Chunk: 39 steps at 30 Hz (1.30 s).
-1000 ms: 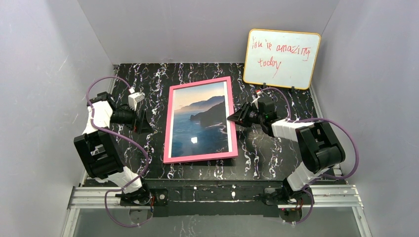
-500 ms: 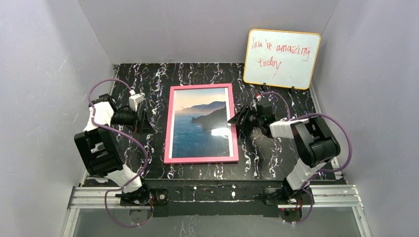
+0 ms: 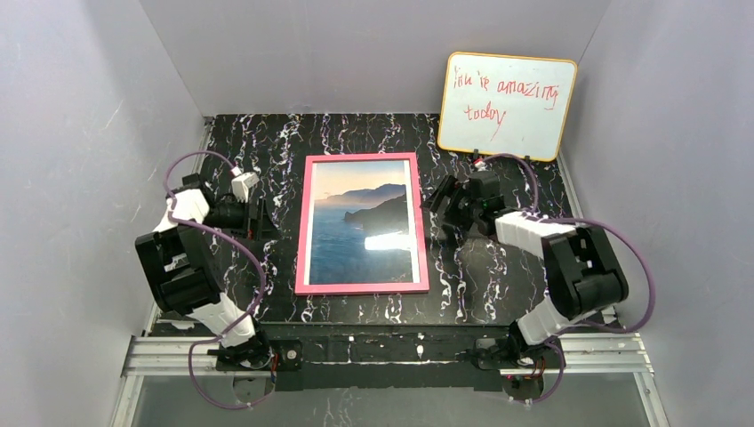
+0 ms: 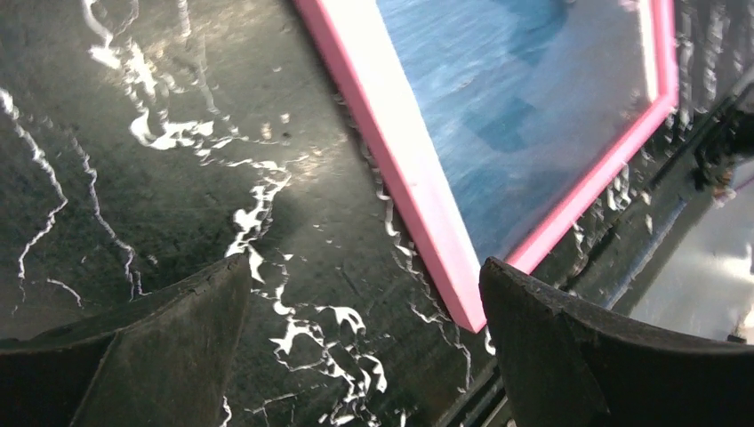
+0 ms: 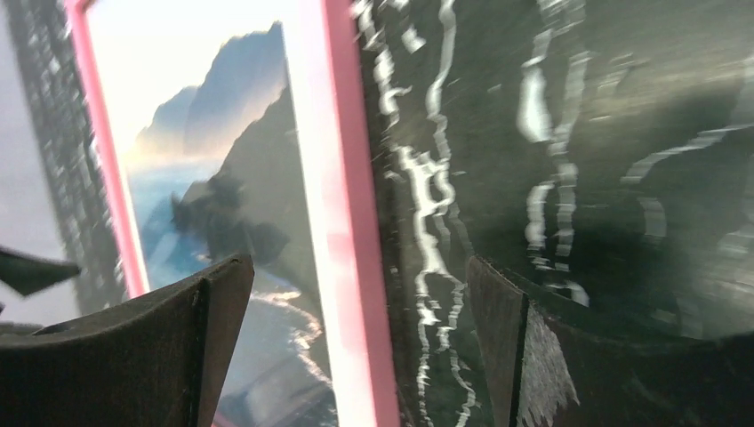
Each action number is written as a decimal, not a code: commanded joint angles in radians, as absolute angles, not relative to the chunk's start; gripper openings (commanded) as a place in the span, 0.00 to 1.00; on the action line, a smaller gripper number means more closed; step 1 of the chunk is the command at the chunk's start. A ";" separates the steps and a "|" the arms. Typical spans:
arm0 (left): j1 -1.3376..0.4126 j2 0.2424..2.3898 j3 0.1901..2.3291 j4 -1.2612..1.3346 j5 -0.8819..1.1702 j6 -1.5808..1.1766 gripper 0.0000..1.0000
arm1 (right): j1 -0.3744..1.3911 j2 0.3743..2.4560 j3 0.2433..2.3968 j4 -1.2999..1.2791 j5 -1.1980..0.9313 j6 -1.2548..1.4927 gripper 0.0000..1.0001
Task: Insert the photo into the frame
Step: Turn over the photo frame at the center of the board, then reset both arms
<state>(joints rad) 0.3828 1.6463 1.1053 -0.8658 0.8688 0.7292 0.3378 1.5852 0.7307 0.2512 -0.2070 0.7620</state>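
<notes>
The pink frame lies flat on the dark marbled table with the photo of sea, mountains and orange sky showing inside it. My right gripper hovers open just beyond the frame's right side, holding nothing. In the right wrist view the pink frame edge and the photo pass below the open right gripper. My left gripper stands open to the left of the frame, apart from it. The left wrist view shows the frame's near corner and the photo ahead of the open left gripper.
A yellow-edged whiteboard with red writing leans on the back wall at the right. Grey walls close in the table on three sides. A metal rail with both arm bases runs along the near edge.
The right gripper opened, let go of the frame's right edge and drew back to the right. The frame, tilted a second ago, now lies flat. The left arm shifted slightly.
</notes>
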 commanded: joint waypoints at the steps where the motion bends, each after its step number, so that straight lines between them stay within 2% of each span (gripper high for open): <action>1: 0.352 1.607 0.962 -0.467 0.721 0.413 0.98 | 0.298 1.454 0.795 0.025 0.103 0.685 0.98; 3: 0.330 1.594 0.886 -0.305 0.703 0.379 0.98 | 0.280 1.414 0.801 -0.043 0.233 0.679 0.98; 6: 0.321 1.563 0.758 0.006 0.698 0.235 0.98 | 0.275 1.375 0.782 -0.083 0.536 0.684 0.98; 11: 0.316 1.538 0.535 0.602 0.654 0.011 0.98 | 0.275 1.304 0.630 0.113 0.851 0.495 0.98; 18: 0.302 1.654 0.383 1.053 0.592 -0.148 0.98 | 0.266 1.184 0.294 0.783 0.867 0.208 0.98; 22: 0.300 1.721 0.338 1.275 0.569 -0.232 0.98 | 0.230 1.243 0.253 0.901 0.809 0.183 0.98; 30: 0.283 1.706 0.282 1.354 0.531 -0.215 0.98 | 0.182 1.418 0.213 1.117 0.720 0.169 0.98; 34: 0.144 1.656 0.105 1.551 0.338 -0.050 0.98 | 0.181 1.489 0.159 1.297 0.796 0.185 0.98; 35: 0.084 1.673 0.089 1.556 0.223 -0.018 0.98 | 0.181 1.493 0.164 1.299 0.799 0.182 0.98; 37: 0.057 1.753 0.122 1.654 0.208 -0.037 0.98 | 0.181 1.494 0.178 1.271 0.789 0.183 0.98; 38: 0.056 1.717 0.168 1.540 0.190 -0.025 0.98 | 0.180 1.495 0.187 1.252 0.738 0.169 0.98; 39: 0.047 1.678 0.232 1.284 0.165 -0.012 0.98 | 0.179 1.502 0.194 1.245 0.659 0.136 0.98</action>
